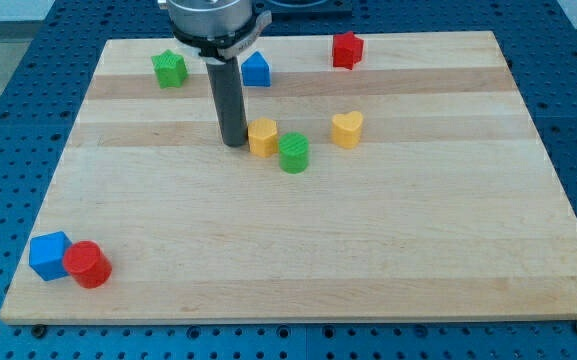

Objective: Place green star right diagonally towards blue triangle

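The green star lies near the view's top left of the wooden board. The blue triangle lies to its right, just right of the rod. My tip rests on the board below both, just left of a yellow hexagon block. The tip is well below and to the right of the green star and touches neither it nor the blue triangle.
A green cylinder touches the yellow hexagon's lower right. A yellow heart lies further right. A red star is at the top right. A blue cube and red cylinder sit together at bottom left.
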Tool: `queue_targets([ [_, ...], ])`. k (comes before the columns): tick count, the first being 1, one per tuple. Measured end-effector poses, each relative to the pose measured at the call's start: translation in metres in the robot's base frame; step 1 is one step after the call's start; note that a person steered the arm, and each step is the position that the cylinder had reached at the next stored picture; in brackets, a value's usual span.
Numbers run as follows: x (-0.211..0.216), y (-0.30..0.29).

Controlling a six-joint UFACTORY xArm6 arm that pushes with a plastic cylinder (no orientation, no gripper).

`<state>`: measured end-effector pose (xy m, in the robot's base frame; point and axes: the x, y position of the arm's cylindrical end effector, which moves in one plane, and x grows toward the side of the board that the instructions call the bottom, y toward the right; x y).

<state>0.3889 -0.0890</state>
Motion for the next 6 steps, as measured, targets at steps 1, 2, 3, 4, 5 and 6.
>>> queue_targets([
  [1,-0.025,-0.07],
  [2,-0.038,-0.159],
  [3,-0.104,-0.185],
  [4,-0.152,-0.149],
  [5,-0.133,-0.113],
  [6,-0.086,-0.109],
])
